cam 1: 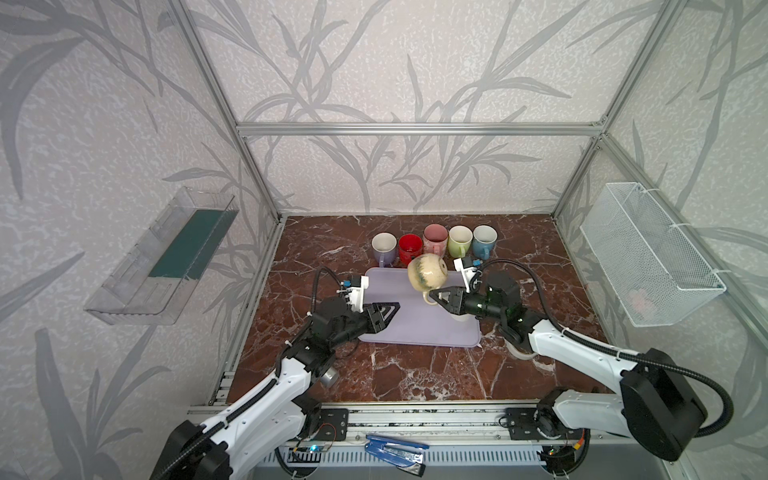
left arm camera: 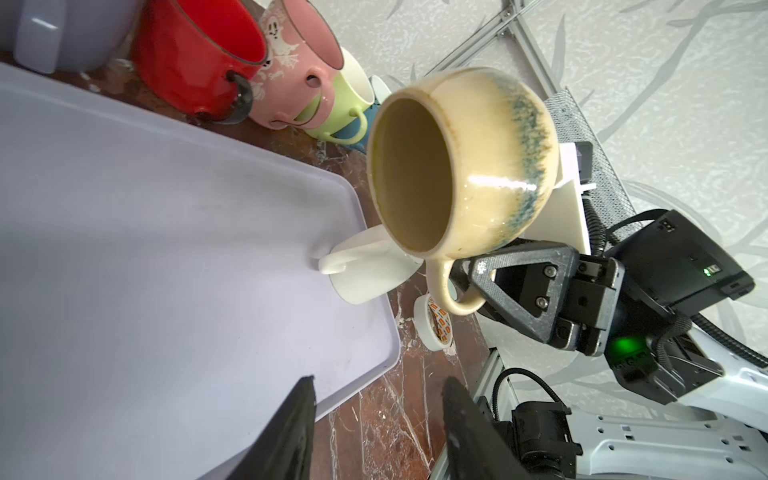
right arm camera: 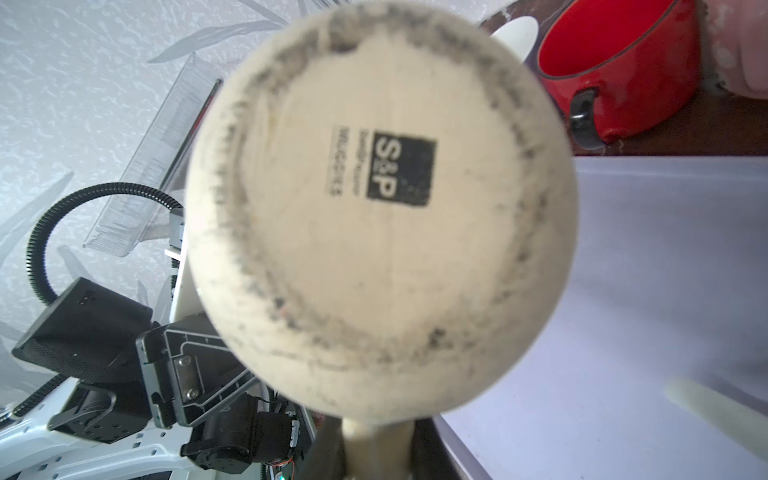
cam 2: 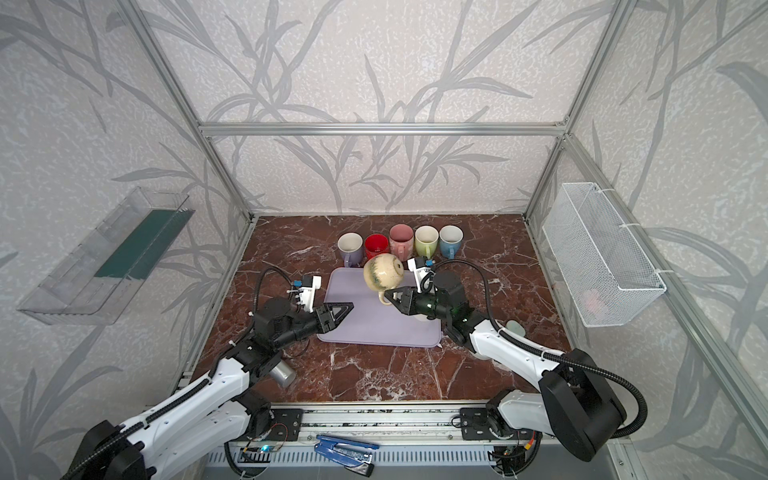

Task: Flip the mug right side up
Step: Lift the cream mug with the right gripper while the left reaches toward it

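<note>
Subject item: round-bellied glazed cream mug (cam 1: pixel 426 272) with a blue-green speckled band near its base; held clear of the surface above the far right part of the pale lilac plastic tray (cam 1: pixel 415 330); tilted well off upright, not right side up; loop handle lowest; the mouth shows in the left wrist view, the base in the right wrist view.

Right gripper (cam 1: pixel 434 296): jaws clamped on the cream mug's handle; nothing else touches the mug.

Left gripper (cam 1: pixel 394 308): over the near left part of the tray, well apart from the cream mug; jaws parted, nothing between them; its black fingers (left arm camera: pixel 291 428) show a clear gap in the left wrist view.

Markings: black square stamp (right arm camera: pixel 401 168) on the cream mug's base reads "S&P"; two lines of smaller print beside it, too blurred to read; the matte pink mug (left arm camera: pixel 291 62) carries white ghost figures; the white tape roll (left arm camera: pixel 434 328) carries orange printed marks, not legible.

Other items: plain white mug (left arm camera: pixel 365 274) on its side at the tray's right edge, below the held mug; the tape roll just beside it on the red-brown marble-patterned tabletop (cam 1: pixel 415 374); five mugs upright in a row behind the tray, in both top views: lilac mug (cam 1: pixel 383 247), glossy red mug (cam 1: pixel 410 248), the pink mug, lime green mug (cam 1: pixel 460 242), light blue mug (cam 1: pixel 484 243); blue stapler (cam 1: pixel 395 446) at the front rail.
</note>
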Robot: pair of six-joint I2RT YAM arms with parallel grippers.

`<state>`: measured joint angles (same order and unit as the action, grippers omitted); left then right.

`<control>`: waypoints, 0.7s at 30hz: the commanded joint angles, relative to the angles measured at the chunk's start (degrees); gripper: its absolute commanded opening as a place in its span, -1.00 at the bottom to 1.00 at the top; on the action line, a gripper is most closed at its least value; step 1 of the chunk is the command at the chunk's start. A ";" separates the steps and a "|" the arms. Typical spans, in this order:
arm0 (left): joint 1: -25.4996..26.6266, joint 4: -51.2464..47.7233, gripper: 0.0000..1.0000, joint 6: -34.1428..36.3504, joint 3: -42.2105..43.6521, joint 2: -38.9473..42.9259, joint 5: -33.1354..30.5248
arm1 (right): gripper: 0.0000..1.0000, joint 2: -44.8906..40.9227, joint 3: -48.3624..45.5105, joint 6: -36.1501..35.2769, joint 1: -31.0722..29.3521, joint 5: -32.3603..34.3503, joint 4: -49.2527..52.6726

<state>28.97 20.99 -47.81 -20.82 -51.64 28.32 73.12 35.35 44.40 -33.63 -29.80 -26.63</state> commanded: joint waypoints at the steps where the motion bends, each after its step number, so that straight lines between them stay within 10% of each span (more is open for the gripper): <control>1: 0.62 13.67 -0.04 -3.30 0.60 -2.90 3.32 | -1.00 0.43 0.76 2.91 0.18 -3.34 -14.28; 21: 3.05 36.29 -0.14 -9.57 -2.12 -19.01 6.74 | -1.00 5.75 1.87 9.81 0.20 -9.55 -26.61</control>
<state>31.73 52.71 -56.34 -20.84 -69.65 34.37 79.02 35.35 54.02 -33.52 -36.91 -42.72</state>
